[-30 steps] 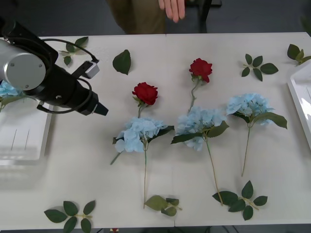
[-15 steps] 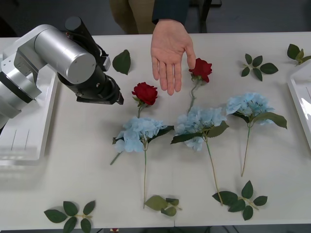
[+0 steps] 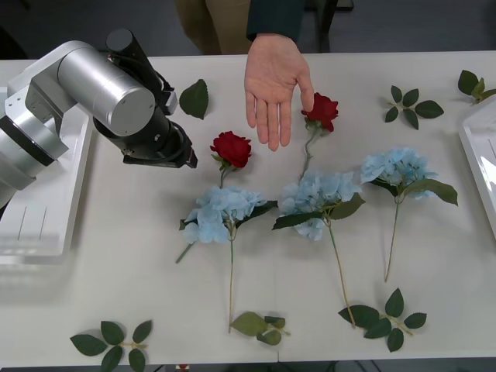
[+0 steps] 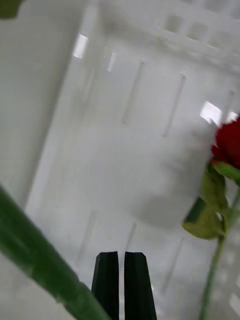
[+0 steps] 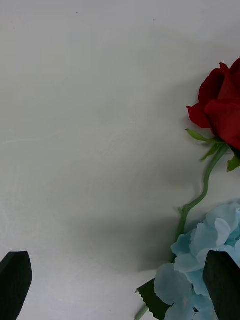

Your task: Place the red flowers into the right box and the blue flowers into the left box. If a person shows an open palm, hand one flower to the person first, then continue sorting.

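Roses (image 3: 232, 148) lie on the white table (image 3: 116, 263) below an open palm (image 3: 275, 85); light and soft-headed, best pinched by the thin stem. Left gripper (image 5: 120, 290) hovers beside the nearer one, fingers spread, empty. Right gripper (image 4: 120, 280), closed and empty, hangs over the right box (image 4: 125, 150). Dark floor lies beyond.

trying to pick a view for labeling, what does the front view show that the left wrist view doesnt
Front view alone: the person's open palm held over the table, a second red rose beside it, three blue flowers in a row, and the left box.
Left wrist view alone: the left gripper open above bare table, its black fingers at the corners.
Both: the left red rose and the blue cluster below it.
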